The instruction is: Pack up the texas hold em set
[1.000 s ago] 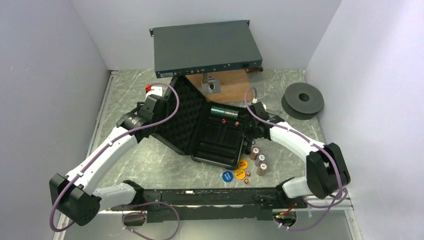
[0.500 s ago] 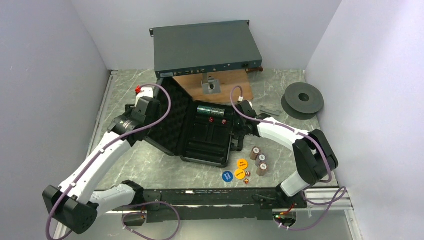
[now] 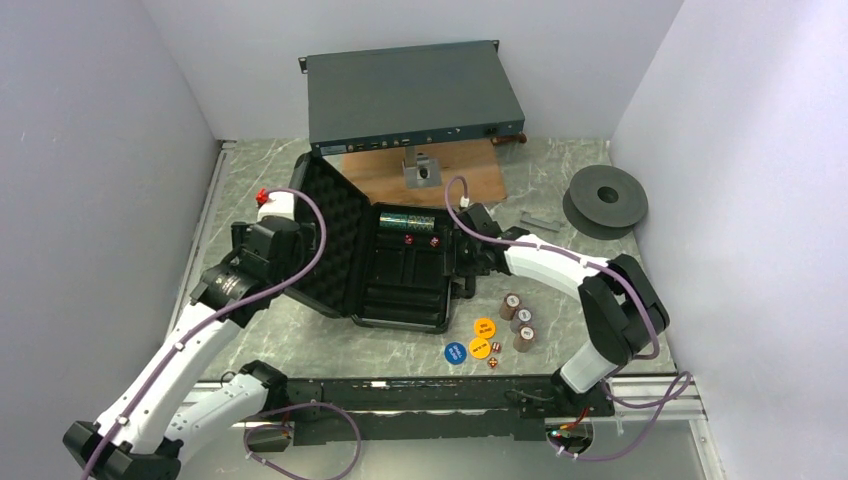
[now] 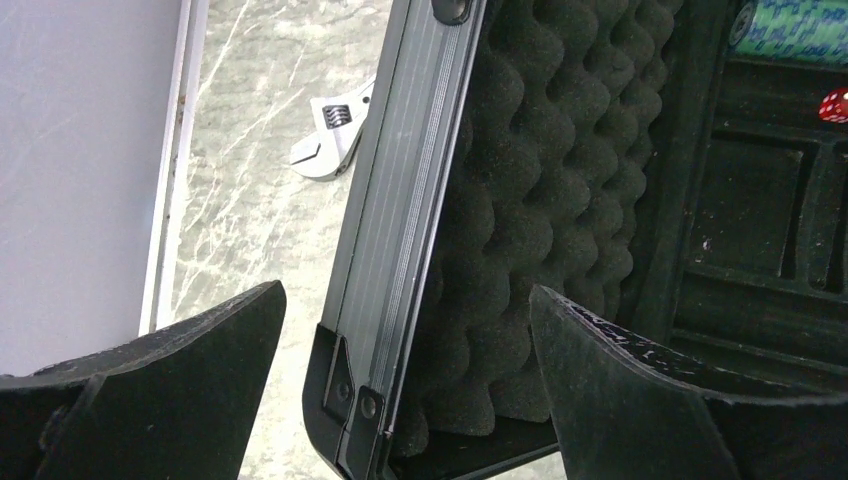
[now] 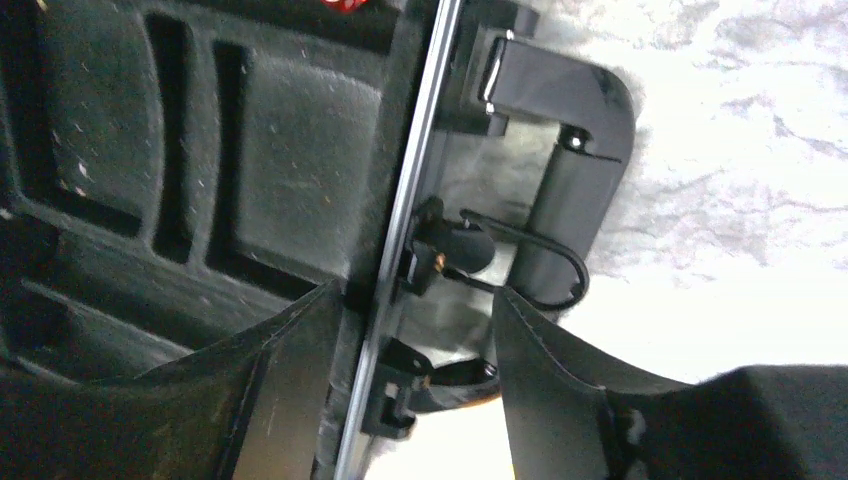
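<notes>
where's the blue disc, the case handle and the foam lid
blue disc (image 3: pixel 455 352): top view, centre of its face
case handle (image 5: pixel 548 225): right wrist view, on the grip bar
foam lid (image 4: pixel 540 180): left wrist view, on the bumpy foam lining

At centre frame, black case (image 3: pixel 400 300) open, foam-lined lid (image 3: pixel 335 235) raised on its left. Inside, along the top, green chip stack (image 3: pixel 408 218) and red dice (image 3: pixel 420 241). Left gripper (image 3: pixel 300 265) by the lid's left edge, right gripper (image 3: pixel 462 265) at the case's right rim. Lower right of centre, three chip cylinders (image 3: pixel 518 320) standing beside yellow, orange and blue discs (image 3: pixel 480 348).
</notes>
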